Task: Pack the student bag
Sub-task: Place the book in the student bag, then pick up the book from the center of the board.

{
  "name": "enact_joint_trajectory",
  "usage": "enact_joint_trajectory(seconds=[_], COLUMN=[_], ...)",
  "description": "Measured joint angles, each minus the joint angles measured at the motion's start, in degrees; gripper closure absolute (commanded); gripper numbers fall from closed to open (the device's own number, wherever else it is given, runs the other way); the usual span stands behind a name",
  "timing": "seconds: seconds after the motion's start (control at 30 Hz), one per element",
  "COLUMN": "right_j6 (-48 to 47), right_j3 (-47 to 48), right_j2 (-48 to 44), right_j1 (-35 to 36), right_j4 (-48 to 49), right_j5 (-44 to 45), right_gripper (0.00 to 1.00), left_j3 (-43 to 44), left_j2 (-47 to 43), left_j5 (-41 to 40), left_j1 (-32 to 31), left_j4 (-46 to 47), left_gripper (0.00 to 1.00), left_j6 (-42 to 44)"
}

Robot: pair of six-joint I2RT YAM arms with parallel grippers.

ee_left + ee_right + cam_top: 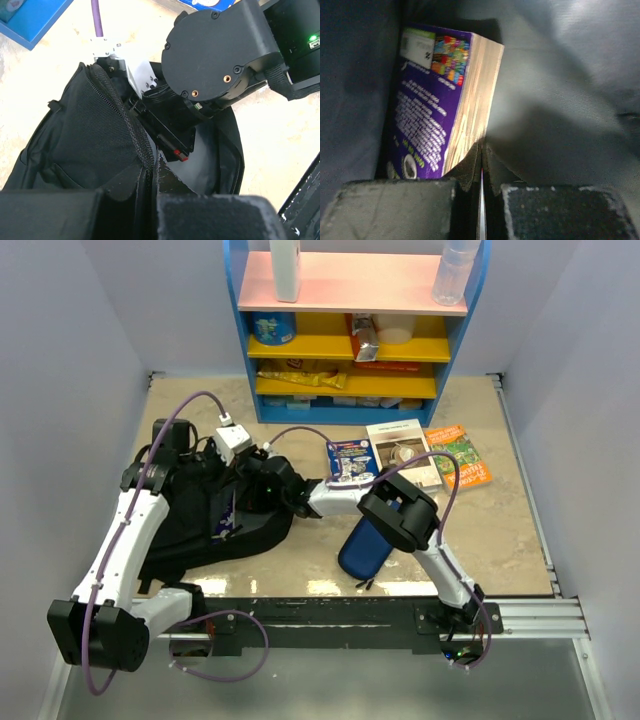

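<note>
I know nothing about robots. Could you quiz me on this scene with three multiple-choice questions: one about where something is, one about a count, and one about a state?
1. Where is the purple book?
A) on a chair B) inside the black backpack C) on the floor
2. How many books lie on the table outside it?
A) one B) five C) three
3. What state is the right gripper in?
A) shut B) wide open C) clamped on a pen

Answers: 1 B, the right wrist view shows it standing against the backpack's lining. 2 C, three lie side by side. 3 A, its fingertips meet with nothing between.
</note>
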Motion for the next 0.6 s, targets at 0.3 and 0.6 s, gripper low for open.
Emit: enact_joint_trajectory(seconds=[0.3,0.6], right_j6=[-8.85,-9.64], right_j3=[-3.58,-15.74], right_j2=[-10.6,-32.83], right_j1=[-5.05,-31.12], right_j4=[-9.62,-18.78], right_j5=[1.99,4.04], right_gripper=[0.15,0.01], left_j3=[0.46,0.46], left_j2=[0.37,0.2], left_j5=[0.04,0.04], left_j1=[-0.02,-0.02], left_j4=[-0.61,-1.01], left_gripper=[1.0,1.0], left_j6=[0.57,1.6])
